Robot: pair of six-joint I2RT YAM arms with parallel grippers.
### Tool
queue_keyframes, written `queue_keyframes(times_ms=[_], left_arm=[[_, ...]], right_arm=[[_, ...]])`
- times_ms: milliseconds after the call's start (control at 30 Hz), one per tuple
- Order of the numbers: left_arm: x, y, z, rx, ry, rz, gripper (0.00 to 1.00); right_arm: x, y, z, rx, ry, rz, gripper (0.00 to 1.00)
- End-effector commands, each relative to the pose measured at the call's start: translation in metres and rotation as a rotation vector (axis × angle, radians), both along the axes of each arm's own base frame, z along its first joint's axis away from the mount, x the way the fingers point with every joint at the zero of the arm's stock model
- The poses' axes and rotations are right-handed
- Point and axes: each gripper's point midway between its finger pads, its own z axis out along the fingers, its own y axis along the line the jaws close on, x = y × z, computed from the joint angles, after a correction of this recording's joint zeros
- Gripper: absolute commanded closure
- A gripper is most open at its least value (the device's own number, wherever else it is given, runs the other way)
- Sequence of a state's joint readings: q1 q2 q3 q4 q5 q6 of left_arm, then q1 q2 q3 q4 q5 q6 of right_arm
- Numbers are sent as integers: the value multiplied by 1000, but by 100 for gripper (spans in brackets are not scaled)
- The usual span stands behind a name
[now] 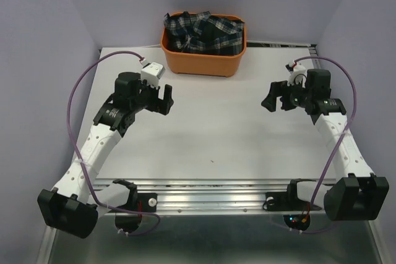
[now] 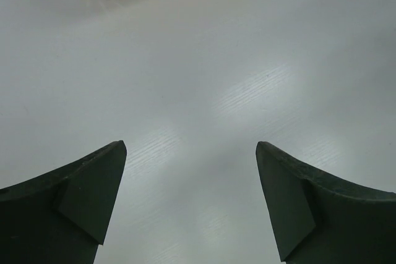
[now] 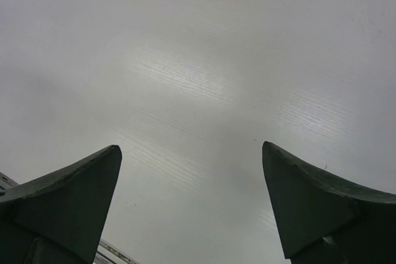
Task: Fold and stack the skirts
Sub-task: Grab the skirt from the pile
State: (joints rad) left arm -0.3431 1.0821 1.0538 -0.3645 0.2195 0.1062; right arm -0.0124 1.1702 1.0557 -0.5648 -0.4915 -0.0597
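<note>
The tartan skirt (image 1: pixel 205 32) lies bunched in the orange tub (image 1: pixel 201 61) at the far edge of the worktop (image 1: pixel 210 143). The left tool (image 1: pixel 166 100) and right tool (image 1: pixel 272 97) hover well apart over it, each spread wide, holding nothing.

**Pale table in a lilac corner**

A flat, light grey table (image 1: pixel 210 140) fills the centre of the frame. Plain lilac walls (image 1: pixel 55 10) close it in at left, top and right. A metal rail (image 1: pixel 210 191) runs along its lower edge. Soft glare streaks its surface.
</note>
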Motion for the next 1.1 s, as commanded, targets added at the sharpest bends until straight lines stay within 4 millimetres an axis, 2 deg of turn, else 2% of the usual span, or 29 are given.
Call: queue_keyframes(times_ms=[0,167,200,233,333,433,467,567,600,633,700,733,800,833,867,900,933,967,1000,1033,1067], left_arm=[[-2,0,33,-68,-95,-23,2],[-6,-5,39,-62,-105,-75,1],[-7,-8,40,-65,-107,-93,2],[-10,-11,43,-75,-111,-114,2],[-12,-15,50,-84,-113,-148,2],[-12,-14,53,-104,-98,-175,2],[-10,-14,55,-121,-91,-177,2],[-4,-8,57,-185,-44,-172,2],[-2,-6,58,-203,-39,-170,2],[-1,-7,59,-222,-29,-183,2],[6,-1,61,-248,-23,-157,2],[7,0,61,-263,-13,-160,2],[8,1,61,-274,-6,-163,2],[9,0,59,-280,5,-171,2],[9,-1,58,-286,10,-173,2],[10,-1,57,-294,16,-172,2],[9,-2,55,-302,26,-179,2],[10,-3,55,-307,26,-180,2],[10,-3,54,-309,29,-179,2],[12,-2,51,-309,32,-175,2],[12,-2,50,-310,36,-172,2]], right_arm=[[6,2,29,8,-89,17,0],[26,-1,37,-12,-105,18,0],[30,-1,40,-14,-114,20,0],[37,-1,52,-14,-141,24,0],[55,2,60,-8,-159,46,0],[80,5,82,-6,-219,74,0],[90,5,100,-11,-267,75,0],[121,7,110,-14,-320,78,0],[134,7,132,-11,-391,73,0],[148,12,126,-2,-385,74,0],[171,12,156,16,-480,51,0],[188,17,151,26,-491,59,0],[204,24,156,36,-526,80,0],[211,33,170,40,-568,107,0],[217,40,170,43,-580,130,0],[230,55,154,52,-566,164,0],[237,62,163,50,-597,175,0],[253,68,143,44,-571,174,0],[259,75,138,41,-570,181,0],[264,87,143,41,-593,198,0],[276,93,124,35,-571,197,0]])
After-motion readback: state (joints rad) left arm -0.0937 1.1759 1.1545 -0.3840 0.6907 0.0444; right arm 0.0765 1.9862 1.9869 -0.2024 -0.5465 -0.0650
